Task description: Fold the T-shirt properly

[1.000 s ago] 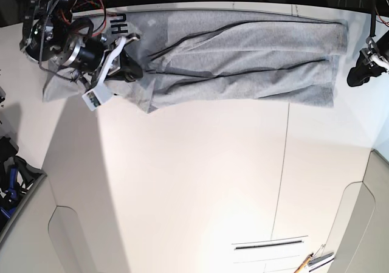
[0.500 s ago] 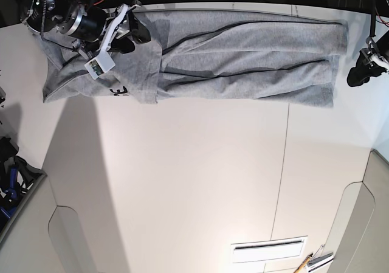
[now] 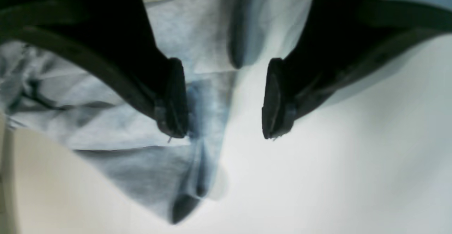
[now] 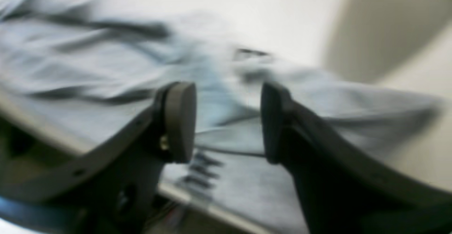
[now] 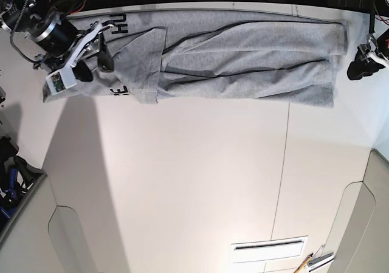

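T-shirt lying part-folded lengthwise on table | cross folds pending (my read) | left gripper, right gripper both hovering spread, holding nothing

The place looks like a robotics lab or test bench rather than a home. A broad, plain white table fills the base view, its top made of panels with visible seams. At its far left corner a robot arm shows bare metal, a small white label and loose red and black wires. Beyond the far edge the background is dark. A bin of blue items sits off the left edge.
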Robot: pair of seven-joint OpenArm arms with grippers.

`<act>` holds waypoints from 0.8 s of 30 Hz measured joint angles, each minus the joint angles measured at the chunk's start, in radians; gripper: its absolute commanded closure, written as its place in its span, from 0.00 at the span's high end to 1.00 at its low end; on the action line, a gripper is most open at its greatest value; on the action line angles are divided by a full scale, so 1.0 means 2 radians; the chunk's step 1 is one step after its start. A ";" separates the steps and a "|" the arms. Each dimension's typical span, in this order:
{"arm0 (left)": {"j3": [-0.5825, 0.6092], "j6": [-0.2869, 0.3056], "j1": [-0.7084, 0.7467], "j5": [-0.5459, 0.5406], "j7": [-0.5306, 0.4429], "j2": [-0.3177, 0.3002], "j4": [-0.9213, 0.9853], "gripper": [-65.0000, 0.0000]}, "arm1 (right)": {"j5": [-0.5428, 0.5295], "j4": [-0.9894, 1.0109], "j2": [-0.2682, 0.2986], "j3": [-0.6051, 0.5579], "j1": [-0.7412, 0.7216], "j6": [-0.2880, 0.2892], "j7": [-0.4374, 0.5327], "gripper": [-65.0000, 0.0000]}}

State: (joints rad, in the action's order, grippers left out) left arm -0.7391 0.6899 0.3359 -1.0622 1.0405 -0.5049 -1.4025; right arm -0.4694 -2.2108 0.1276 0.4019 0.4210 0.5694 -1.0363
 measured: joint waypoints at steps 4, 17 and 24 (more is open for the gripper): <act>0.000 0.000 0.000 0.011 -0.014 0.000 0.031 0.57 | 0.026 0.019 0.000 0.051 -0.027 -0.006 0.009 0.46; 0.003 0.006 -0.001 -0.101 0.012 0.038 0.096 0.57 | -0.018 0.173 0.000 0.083 -0.079 -0.008 0.011 0.46; 0.051 0.012 -0.002 -0.110 0.012 0.039 0.094 0.57 | -0.018 0.176 0.000 0.083 -0.079 -0.008 0.011 0.46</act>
State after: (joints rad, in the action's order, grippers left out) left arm -0.6376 0.7136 0.3325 -1.2816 1.0649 -0.4274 -1.2152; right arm -0.5053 -1.8587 0.1268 0.5671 0.2626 0.5533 -1.0142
